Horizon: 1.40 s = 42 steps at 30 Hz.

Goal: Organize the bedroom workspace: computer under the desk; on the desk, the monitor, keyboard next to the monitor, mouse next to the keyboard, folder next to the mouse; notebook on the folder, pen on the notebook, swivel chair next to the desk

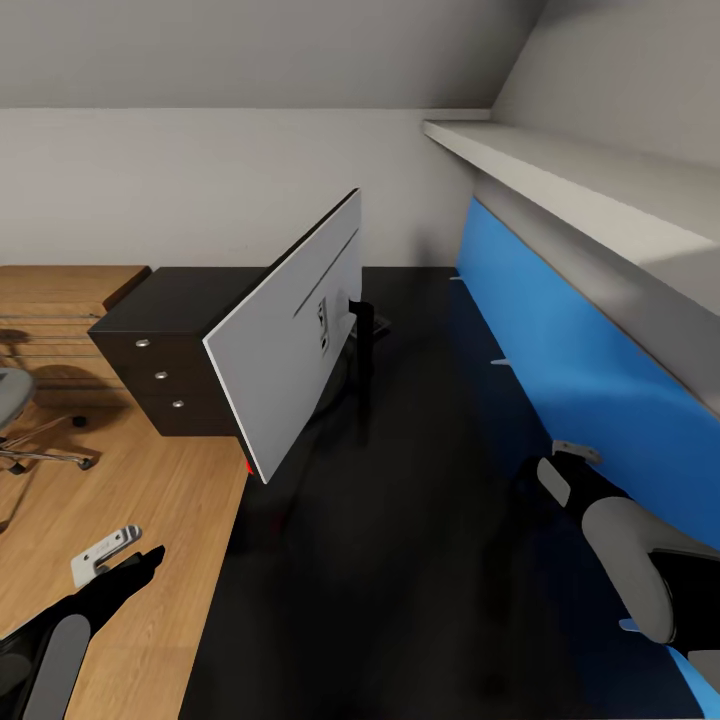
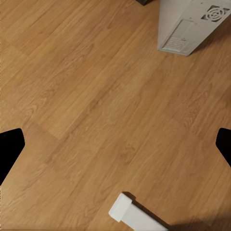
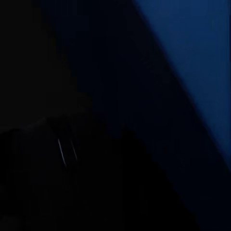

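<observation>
The left gripper (image 1: 110, 555) hangs low over the wooden floor (image 1: 150, 520) just off the desk's near edge, its black fingertips (image 1: 103, 552) showing at the end of a black arm; in the left wrist view the two dark finger ends stand far apart at the picture's edges, jaws spread and holding nothing. That same view looks down on bare boards, with the computer (image 2: 190, 24), a light-grey tower with a vented panel, standing on the floor a little way off, and a small white block (image 2: 126, 211) lying nearer the camera. The right gripper (image 1: 565, 465) reaches out over the black desk (image 1: 400, 520), close to a blue panel (image 1: 580, 370) that runs along the wall; only its wrist and a pale clip-like bracket are seen from the head, and the right wrist view is almost wholly dark with a blue band (image 3: 197, 62) at one side, so whether its jaws are spread or closed cannot be told. Farther on, the monitor (image 1: 290, 350) stands on the desk on its thin black stand, silver back turned to the camera and tilted, a red dot at its lower corner. Beside it the desk's drawer block (image 1: 160, 375) shows three round silver knobs. At the left edge, on the floor, part of the chair (image 1: 25, 420) appears: grey seat and chrome base. A white shelf (image 1: 580, 190) runs above the blue panel.
</observation>
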### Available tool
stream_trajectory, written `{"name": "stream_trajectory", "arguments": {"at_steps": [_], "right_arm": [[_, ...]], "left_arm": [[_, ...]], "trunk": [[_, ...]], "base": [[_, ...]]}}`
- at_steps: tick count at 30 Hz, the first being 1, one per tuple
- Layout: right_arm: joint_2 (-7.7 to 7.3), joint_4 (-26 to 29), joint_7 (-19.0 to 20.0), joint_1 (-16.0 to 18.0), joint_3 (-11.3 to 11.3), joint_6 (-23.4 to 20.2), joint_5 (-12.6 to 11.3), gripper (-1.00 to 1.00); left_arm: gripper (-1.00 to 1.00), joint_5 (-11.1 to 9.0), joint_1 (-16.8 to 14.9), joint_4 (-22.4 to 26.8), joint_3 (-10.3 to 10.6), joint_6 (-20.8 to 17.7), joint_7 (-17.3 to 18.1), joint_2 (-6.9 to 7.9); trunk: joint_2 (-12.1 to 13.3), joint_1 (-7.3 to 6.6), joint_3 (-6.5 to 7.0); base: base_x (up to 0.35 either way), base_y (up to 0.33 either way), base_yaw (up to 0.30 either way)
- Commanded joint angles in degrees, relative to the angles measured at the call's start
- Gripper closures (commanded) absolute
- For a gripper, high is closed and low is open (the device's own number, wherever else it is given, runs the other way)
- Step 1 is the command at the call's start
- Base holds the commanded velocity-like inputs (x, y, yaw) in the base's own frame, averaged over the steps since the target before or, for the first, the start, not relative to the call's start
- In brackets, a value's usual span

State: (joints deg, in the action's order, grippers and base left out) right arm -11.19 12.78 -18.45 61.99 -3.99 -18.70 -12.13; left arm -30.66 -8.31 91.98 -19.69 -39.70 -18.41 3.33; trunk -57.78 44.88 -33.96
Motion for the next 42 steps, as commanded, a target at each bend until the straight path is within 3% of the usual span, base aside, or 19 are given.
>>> {"name": "stream_trajectory", "arguments": {"at_steps": [1, 25, 30, 33, 36, 37, 39, 42], "right_arm": [[0.03, -2.31, -0.15, -0.02, -0.67, 0.0, -1.05, 1.0], [0.27, 5.2, -0.42, -0.45, -0.67, 0.4, -1.05, 1.0], [0.46, 9.89, -0.61, -2.51, -0.64, -0.1, -1.05, 1.0], [0.55, 13.86, -0.69, -4.5, -0.61, -1.4, -1.05, 1.0], [1.13, 24.91, -1.16, -9.46, -0.65, -6.95, -1.03, 1.0], [1.3, 30.83, -1.28, -12.29, -0.66, -9.7, -1.04, 1.0], [1.54, 34.61, -1.33, -14.3, -0.68, -11.46, -1.04, 1.0], [3.47, 44.69, -1.47, -19.2, -0.79, -16.89, -1.05, 1.0]], "left_arm": [[-1.0, -0.62, -0.03, 0.03, 0.0, -0.2, -0.48, 0.01], [-1.0, -0.63, -0.04, -1.43, 0.09, 0.06, -0.48, -0.07], [-1.0, -0.63, -0.04, -1.64, 0.09, 0.06, -0.48, -0.07], [-1.0, -0.63, -0.05, -1.84, 0.09, 0.06, -0.48, -0.07], [-1.0, -0.63, -0.04, -1.95, 0.09, 0.06, -0.48, -0.07], [-1.0, -0.63, -0.04, -1.96, 0.09, 0.06, -0.48, -0.07], [-1.0, -0.63, -0.04, -1.97, 0.09, 0.06, -0.48, -0.07], [-1.0, -0.63, -0.04, -1.98, 0.09, 0.07, -0.48, -0.07]], "trunk": [[-0.03, 0.01, -0.06], [-0.03, 0.01, -0.06], [-0.03, 0.01, -0.06], [-0.03, 0.01, -0.06], [-0.03, 0.01, -0.06], [-0.03, 0.01, -0.06], [-0.03, 0.01, -0.06], [-0.03, 0.01, -0.06]], "base": [[0.0, 0.0, 0.0], [0.0, 0.0, 0.0], [0.0, 0.0, 0.0], [0.0, 0.0, 0.0], [0.0, 0.0, 0.0], [0.0, 0.0, 0.0], [0.0, 0.0, 0.0], [0.0, 0.0, 0.0]]}}
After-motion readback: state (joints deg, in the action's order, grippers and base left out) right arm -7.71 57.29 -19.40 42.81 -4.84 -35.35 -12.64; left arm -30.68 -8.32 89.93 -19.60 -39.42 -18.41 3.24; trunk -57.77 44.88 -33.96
